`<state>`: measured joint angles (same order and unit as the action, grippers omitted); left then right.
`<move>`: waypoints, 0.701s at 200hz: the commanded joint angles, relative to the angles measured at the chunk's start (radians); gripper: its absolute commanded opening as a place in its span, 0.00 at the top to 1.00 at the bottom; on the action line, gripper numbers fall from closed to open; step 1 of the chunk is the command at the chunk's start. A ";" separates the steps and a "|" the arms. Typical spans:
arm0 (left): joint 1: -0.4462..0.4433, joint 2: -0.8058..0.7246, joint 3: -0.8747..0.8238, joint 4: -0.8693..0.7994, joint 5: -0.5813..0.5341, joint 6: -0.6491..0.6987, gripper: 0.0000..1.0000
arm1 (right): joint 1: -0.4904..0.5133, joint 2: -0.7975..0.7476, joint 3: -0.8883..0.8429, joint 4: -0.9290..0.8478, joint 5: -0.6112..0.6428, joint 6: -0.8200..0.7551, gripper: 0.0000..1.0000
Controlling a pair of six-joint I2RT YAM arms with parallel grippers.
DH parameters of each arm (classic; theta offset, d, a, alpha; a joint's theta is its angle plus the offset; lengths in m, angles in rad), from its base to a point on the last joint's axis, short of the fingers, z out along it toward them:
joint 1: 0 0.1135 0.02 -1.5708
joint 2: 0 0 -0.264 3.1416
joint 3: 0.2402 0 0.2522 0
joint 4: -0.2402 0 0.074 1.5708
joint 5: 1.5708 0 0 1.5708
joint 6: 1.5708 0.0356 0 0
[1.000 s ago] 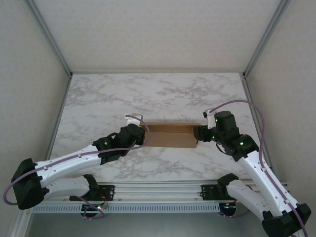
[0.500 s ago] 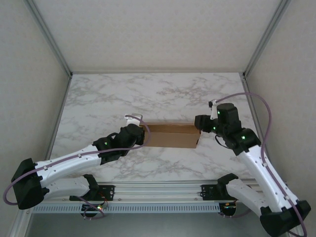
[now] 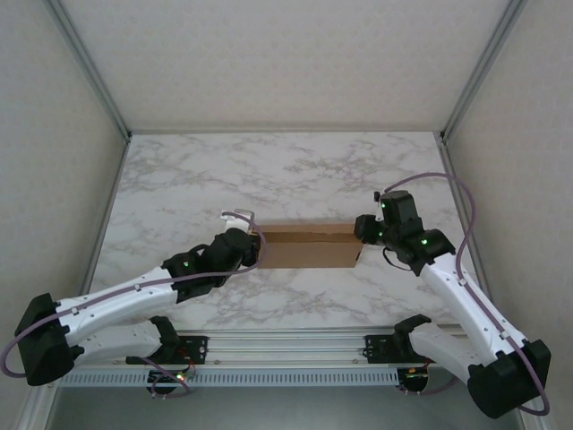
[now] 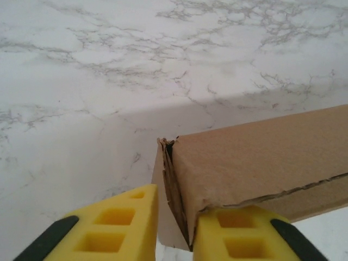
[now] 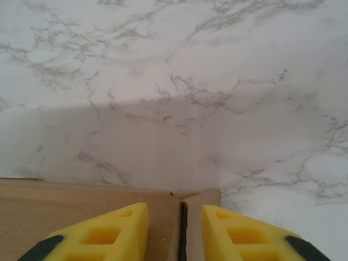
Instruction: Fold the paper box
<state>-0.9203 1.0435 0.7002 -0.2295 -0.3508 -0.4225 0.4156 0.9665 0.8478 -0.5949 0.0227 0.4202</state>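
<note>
The paper box (image 3: 309, 248) is a plain brown cardboard box, folded up, lying lengthwise at the table's middle. My left gripper (image 3: 258, 246) is at its left end. In the left wrist view the yellow fingers (image 4: 117, 228) stand apart, the frayed end flap of the box (image 4: 261, 157) sits in the gap, and the right finger presses under the box's corner. My right gripper (image 3: 361, 235) hovers over the right end. Its jaws (image 5: 174, 209) are open and straddle the dark slit beside the box's end wall (image 5: 201, 204), touching neither side.
The marble tabletop (image 3: 286, 170) stretches bare behind the box to the back wall. Metal frame posts (image 3: 103, 98) run along both sides. The arms' base rail (image 3: 286, 345) lies along the near edge.
My left jaws have parted from a shut grip on the box's left end. The right gripper has swung over the right end and its jaws have narrowed. The box stays in place.
</note>
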 commanded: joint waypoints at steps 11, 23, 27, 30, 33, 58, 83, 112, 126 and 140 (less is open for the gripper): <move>0.001 -0.063 0.004 -0.067 0.085 -0.006 0.66 | -0.005 -0.018 -0.060 -0.022 0.008 0.009 0.71; 0.001 -0.087 0.027 -0.078 0.118 0.002 0.64 | -0.006 -0.021 -0.065 -0.020 0.011 0.006 0.71; 0.001 -0.097 0.035 -0.085 0.124 0.004 0.64 | -0.005 -0.021 -0.066 -0.020 0.012 0.006 0.71; 0.003 -0.105 0.041 -0.090 0.127 0.006 0.64 | -0.006 -0.021 -0.066 -0.019 0.014 0.006 0.71; 0.003 -0.112 0.048 -0.095 0.130 0.009 0.64 | -0.005 -0.021 -0.066 -0.019 0.015 0.006 0.71; 0.015 -0.175 0.096 -0.118 0.228 0.037 0.77 | -0.005 -0.025 -0.066 -0.010 0.017 0.010 0.70; 0.052 -0.197 0.132 -0.107 0.316 0.021 0.77 | -0.005 -0.023 -0.066 -0.003 0.010 0.014 0.69; 0.172 -0.145 0.145 -0.069 0.374 -0.035 0.68 | -0.006 -0.029 -0.069 0.000 0.006 0.015 0.69; 0.237 -0.091 0.148 -0.044 0.425 -0.061 0.66 | -0.005 -0.029 -0.071 0.001 0.006 0.013 0.69; 0.267 -0.046 0.141 -0.005 0.476 -0.073 0.66 | -0.006 -0.028 -0.070 -0.002 0.007 0.010 0.69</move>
<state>-0.7059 0.9295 0.8326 -0.2840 0.0059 -0.4496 0.4156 0.9382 0.8097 -0.5560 0.0261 0.4313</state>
